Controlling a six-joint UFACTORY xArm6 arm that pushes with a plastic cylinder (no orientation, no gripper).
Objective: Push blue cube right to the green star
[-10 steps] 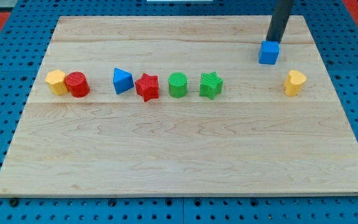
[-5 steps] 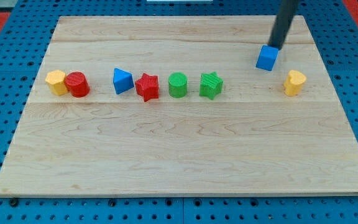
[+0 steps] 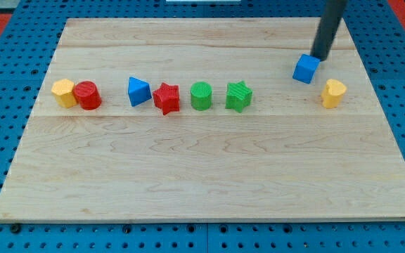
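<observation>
The blue cube (image 3: 305, 69) sits at the view's upper right on the wooden board, turned a little on its base. My tip (image 3: 321, 57) is just above and right of the cube, at its upper right corner. The green star (image 3: 238, 96) lies well to the cube's left and a little lower, at the right end of a row of blocks.
A yellow block (image 3: 333, 93) lies just right of and below the cube. Left of the star stand a green cylinder (image 3: 201, 95), a red star (image 3: 166, 98), a blue triangle (image 3: 138, 91), a red cylinder (image 3: 87, 95) and a yellow block (image 3: 63, 92).
My tip has moved right, from above the cube's right part to its upper right corner. The blue cube has slid a little down and turned.
</observation>
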